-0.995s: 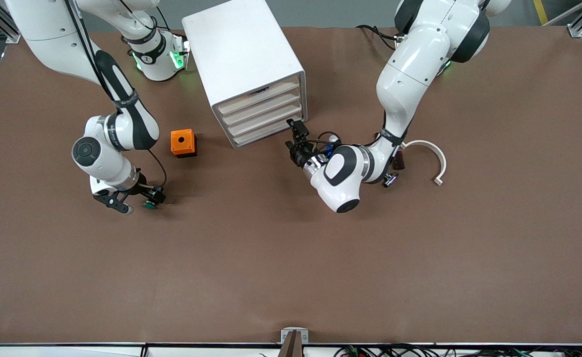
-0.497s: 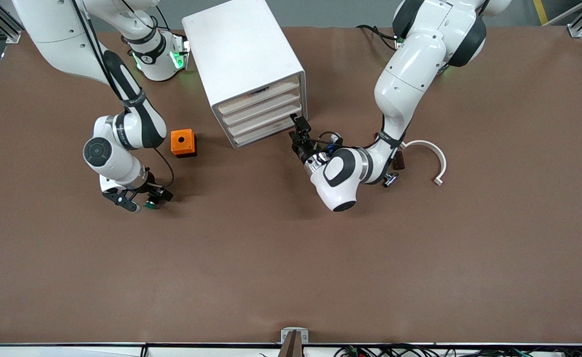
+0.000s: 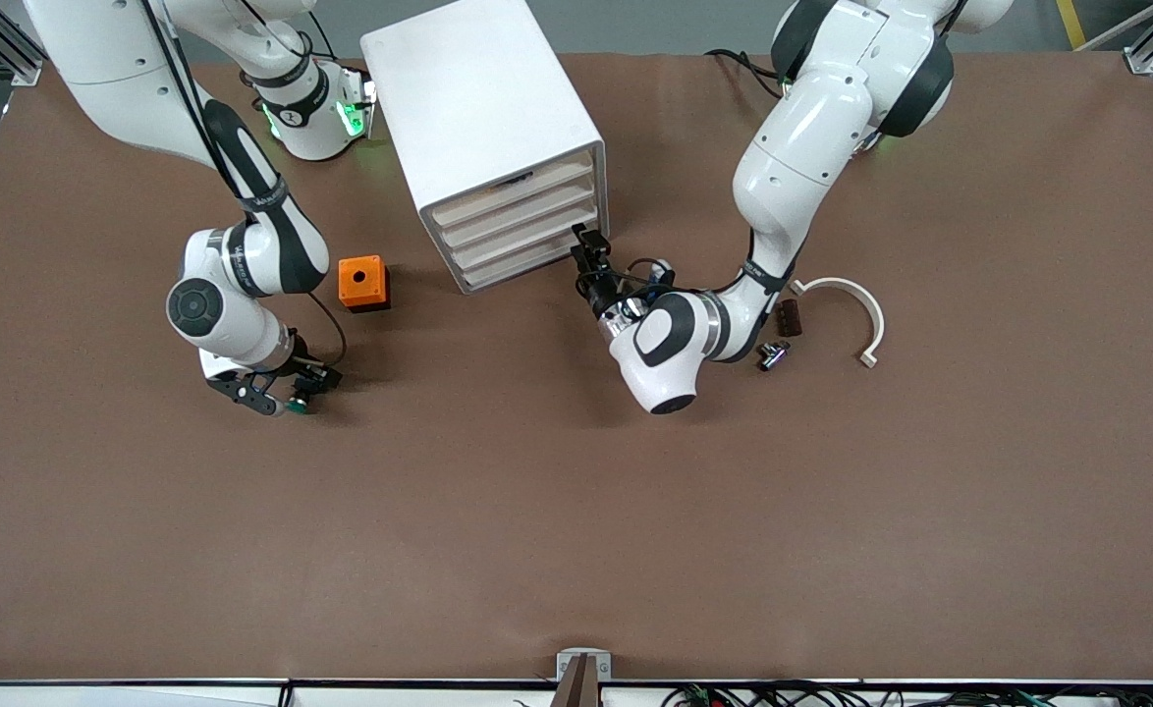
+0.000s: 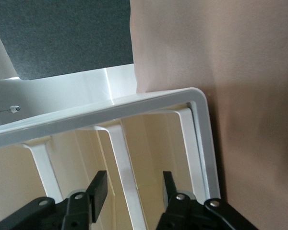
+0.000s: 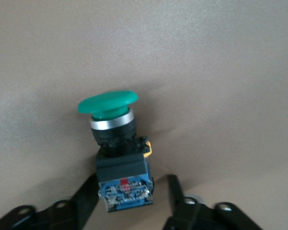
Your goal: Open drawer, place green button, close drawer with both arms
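The white cabinet (image 3: 483,118) stands at the robots' end of the table, its four drawer fronts all shut. The drawer (image 3: 527,244) is the third front down. My left gripper (image 3: 588,245) is open right in front of the lower fronts, at the cabinet's corner toward the left arm's end. In the left wrist view my left gripper (image 4: 133,182) straddles a white rail of the cabinet's front (image 4: 134,103). The button (image 3: 297,403) lies on the table, green cap (image 5: 108,104) pointing away from my open right gripper (image 3: 292,391). Its blue-and-black body (image 5: 125,187) sits between the fingers (image 5: 86,196).
An orange cube (image 3: 361,282) with a round hole stands between the cabinet and the right arm. Near the left arm lie a white curved piece (image 3: 847,295), a small dark block (image 3: 788,317) and a small switch (image 3: 773,353).
My right gripper has shifted along the table so that its fingers now flank the button. My left gripper has moved closer to the cabinet's drawer fronts. The button has not moved.
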